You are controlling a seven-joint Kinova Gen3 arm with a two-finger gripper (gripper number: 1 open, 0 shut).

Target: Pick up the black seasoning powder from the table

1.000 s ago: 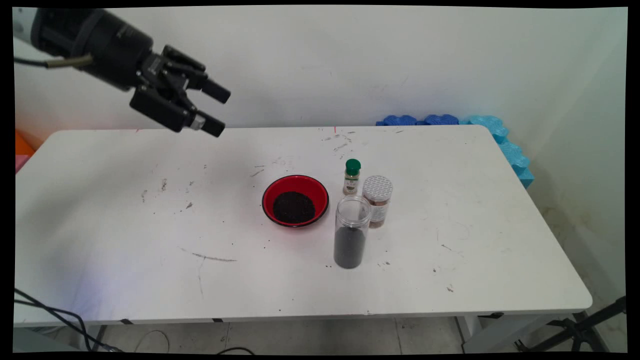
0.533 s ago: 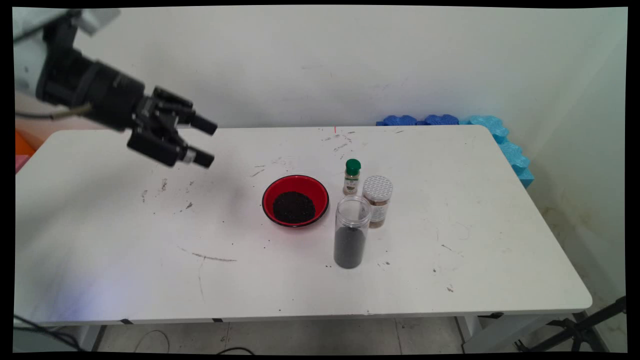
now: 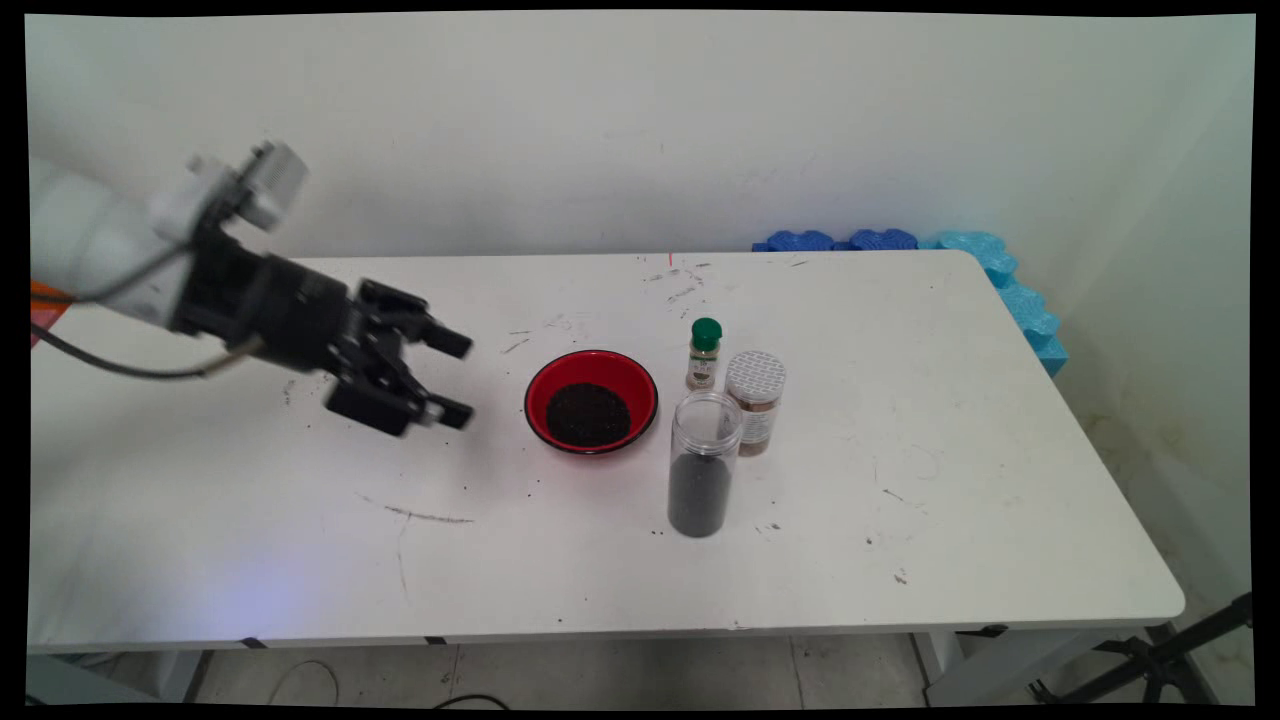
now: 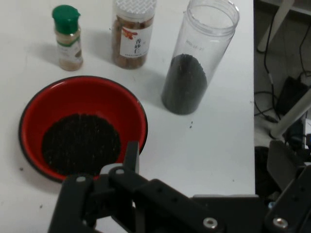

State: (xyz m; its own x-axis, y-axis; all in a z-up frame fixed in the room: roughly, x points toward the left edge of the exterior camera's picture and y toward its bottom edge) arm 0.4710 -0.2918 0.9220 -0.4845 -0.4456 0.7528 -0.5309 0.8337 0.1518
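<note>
gripper: the black gripper [image 3: 458, 378] hangs low over the white table [image 3: 250, 520], fingers spread wide apart and nothing between them, pointing right at the bowl.
nearest thing: a red bowl [image 3: 591, 401] just right of the fingertips, not touched, a flat heap of dark grains in its bottom; in the hand view the red bowl [image 4: 116, 104] sits right past one finger [image 4: 131, 156].
beyond the bowl: right of it an open clear jar [image 3: 703, 465], upright, dark grains filling its lower part.
further back: a small green-capped bottle [image 3: 704, 353] and, beside it, a white-lidded spice jar [image 3: 755, 402], both upright, close to the clear jar.
far right: blue foam pieces [image 3: 985, 275] between table and wall.
</note>
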